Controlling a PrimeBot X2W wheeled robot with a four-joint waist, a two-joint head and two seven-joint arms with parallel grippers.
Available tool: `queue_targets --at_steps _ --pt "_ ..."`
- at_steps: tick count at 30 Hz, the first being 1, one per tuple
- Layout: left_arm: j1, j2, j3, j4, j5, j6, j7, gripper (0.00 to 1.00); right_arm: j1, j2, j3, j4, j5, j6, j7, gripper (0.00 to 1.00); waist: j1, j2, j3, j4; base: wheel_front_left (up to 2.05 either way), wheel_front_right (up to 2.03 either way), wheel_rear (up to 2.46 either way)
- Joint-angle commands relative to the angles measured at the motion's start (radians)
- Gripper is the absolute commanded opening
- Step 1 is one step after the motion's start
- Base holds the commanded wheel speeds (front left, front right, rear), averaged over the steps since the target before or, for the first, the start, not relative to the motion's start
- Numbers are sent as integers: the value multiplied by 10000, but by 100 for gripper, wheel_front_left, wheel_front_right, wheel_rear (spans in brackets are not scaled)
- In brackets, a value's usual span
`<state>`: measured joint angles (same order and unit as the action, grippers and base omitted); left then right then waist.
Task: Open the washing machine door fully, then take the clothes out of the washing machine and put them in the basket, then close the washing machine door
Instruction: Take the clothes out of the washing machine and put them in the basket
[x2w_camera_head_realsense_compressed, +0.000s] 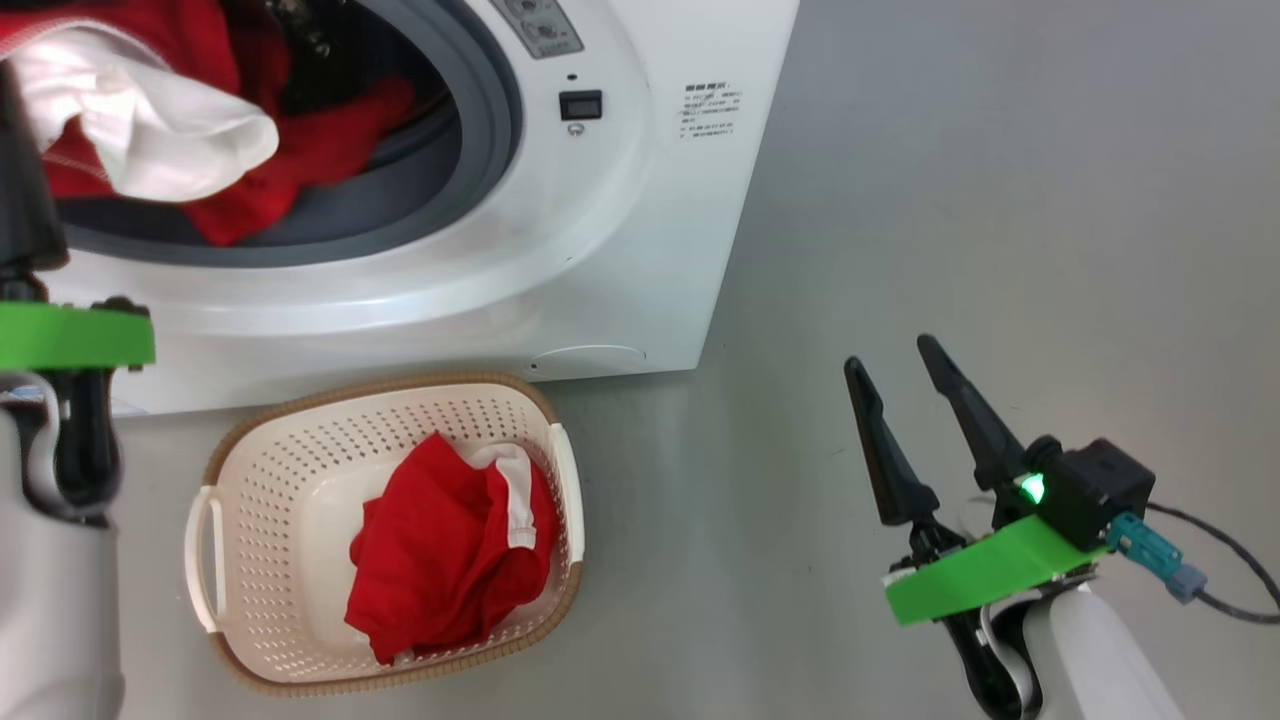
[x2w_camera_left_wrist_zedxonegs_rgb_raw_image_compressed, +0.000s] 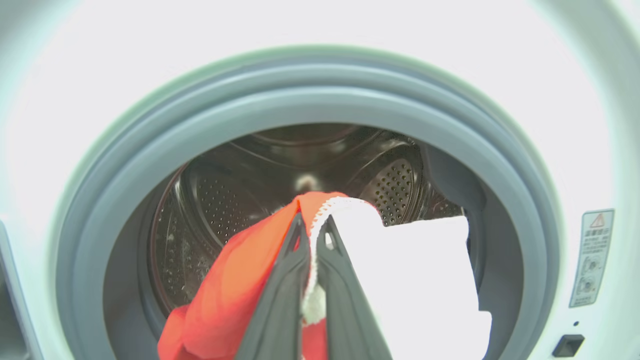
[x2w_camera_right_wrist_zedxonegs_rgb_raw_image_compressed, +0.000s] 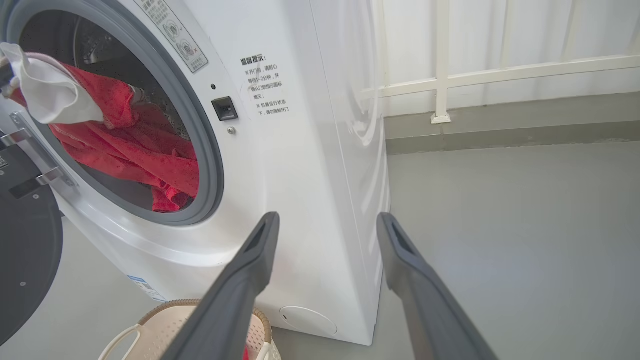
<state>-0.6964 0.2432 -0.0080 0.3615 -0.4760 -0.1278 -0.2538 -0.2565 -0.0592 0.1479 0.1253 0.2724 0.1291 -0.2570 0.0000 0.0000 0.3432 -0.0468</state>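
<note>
Well, the left jaws are clamped tight on one of the clothes (x2w_camera_left_wrist_zedxonegs_rgb_raw_image_compressed: 225, 295), a red and white piece pinched right at its white stitched hem, just in front of the mouth of the washing machine (x2w_camera_head_realsense_compressed: 640, 200). Gripping an edge looks sensible to me. The cloth hangs loose below the fingers (x2w_camera_left_wrist_zedxonegs_rgb_raw_image_compressed: 280, 305), and its tail trails over the grey rubber ring (x2w_camera_left_wrist_zedxonegs_rgb_raw_image_compressed: 350, 100) back into the drum, where more red fabric lies. The washing machine door (x2w_camera_right_wrist_zedxonegs_rgb_raw_image_compressed: 25, 260) is swung away to the left, leaving the opening free. The basket (x2w_camera_head_realsense_compressed: 270, 470) sits on the floor (x2w_camera_head_realsense_compressed: 950, 250) at the machine's near foot, below the opening, so the carry is short. One red garment lies in it. The right jaws stand wide apart and hold nothing, off to the right over bare floor, presumably to keep clear.
</note>
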Motion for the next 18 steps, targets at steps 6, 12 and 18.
queue_targets --at_steps 6,12,18 --pt "1125 138 781 -2214 283 -28 -79 0 430 89 171 -202 -131 16 -48 100 0 0 -245 56 0 0 0" --pt "1960 -29 1147 -3894 389 -28 -79 0 536 89 158 -194 -168 16 -48 100 0 0 -361 130 0 0 0" --pt "2759 -166 1049 -4855 516 -28 -80 0 563 89 185 -168 -204 16 -48 100 0 0 -367 217 0 0 0"
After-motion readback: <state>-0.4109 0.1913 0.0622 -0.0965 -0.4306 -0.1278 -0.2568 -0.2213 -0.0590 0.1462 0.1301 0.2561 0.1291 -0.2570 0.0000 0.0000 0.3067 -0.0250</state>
